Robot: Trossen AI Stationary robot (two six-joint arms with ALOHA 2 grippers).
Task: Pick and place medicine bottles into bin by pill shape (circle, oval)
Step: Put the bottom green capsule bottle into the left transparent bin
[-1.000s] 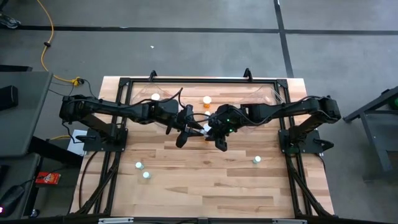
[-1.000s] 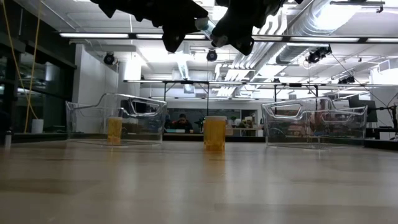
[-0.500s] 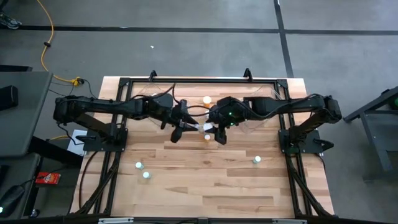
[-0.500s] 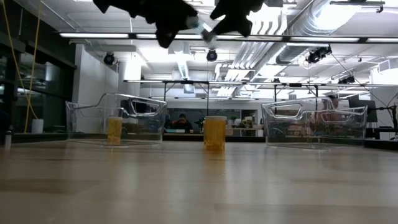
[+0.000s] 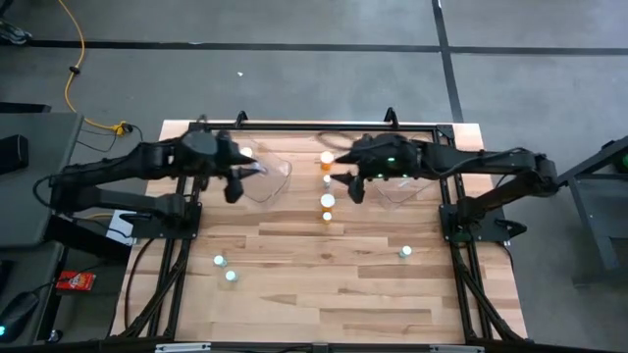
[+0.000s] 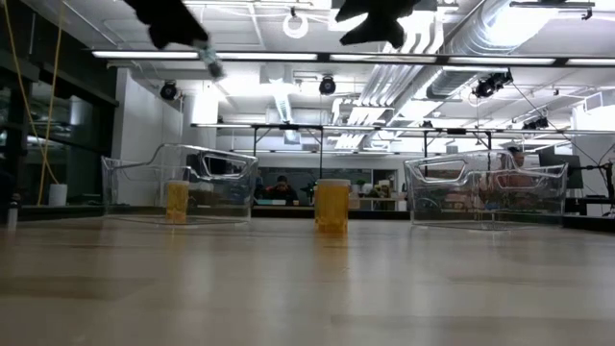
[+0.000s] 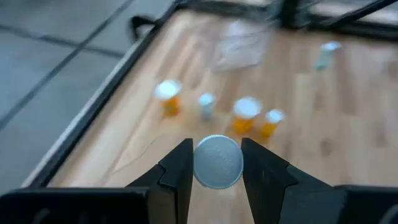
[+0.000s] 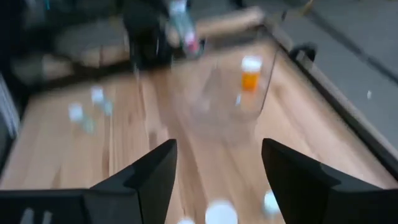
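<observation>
My left gripper is shut on a small pale medicine bottle and hangs high over the left clear bin. An orange bottle stands in that bin. My right gripper is open with nothing between its fingers. It is high up, beside the right clear bin. On the table between the bins stand three orange bottles and a small pale one. Three pale bottles stand nearer the front. My left gripper pinches the pale bottle by its sides between the two fingers. The bottle's round end faces the wrist camera, so the bottle lies along the fingers. It sticks out past the fingertips, slanting down, lifted well clear of table and bin.
A black frame runs round the table's far and side edges. Bare wood lies open at the front middle of the table. People sit in the room behind the table.
Both grippers were at the pale bottle over the table's middle. My right gripper has let go of it and drawn back toward the right bin. My left gripper has carried the bottle toward the table's left and far edges, over the left bin.
</observation>
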